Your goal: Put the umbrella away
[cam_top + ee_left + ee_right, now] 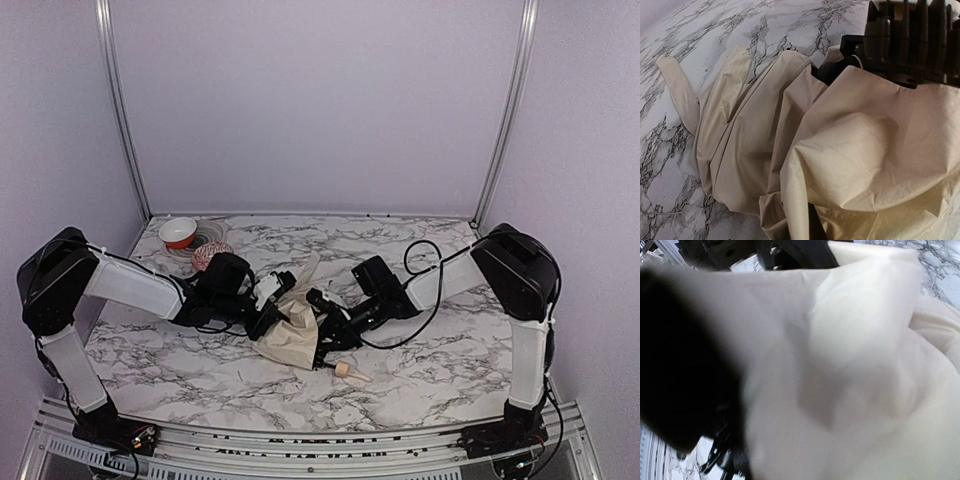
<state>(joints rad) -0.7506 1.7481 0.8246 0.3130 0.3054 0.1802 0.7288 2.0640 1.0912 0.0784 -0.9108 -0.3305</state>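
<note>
One umbrella (295, 335) lying collapsed mid-worktop (430, 350), cream canopy (865, 145) bunched, wooden knob (345, 371) toward near edge. Left claw (272, 312) pressed together on canopy fold, fingers buried under cloth. Right claw (325, 325) against opposite side; spread or not, cannot tell, cloth and blur filling wrist view. Far left: red-and-white bowl (178, 232), twine spool (208, 256) just beside, apart from umbrella.

Lab robot cell. Aluminium frame posts (122, 110) far left and right, plain lilac wall panels (320, 100). Marble-print tabletop (430, 372) boxed in.
</note>
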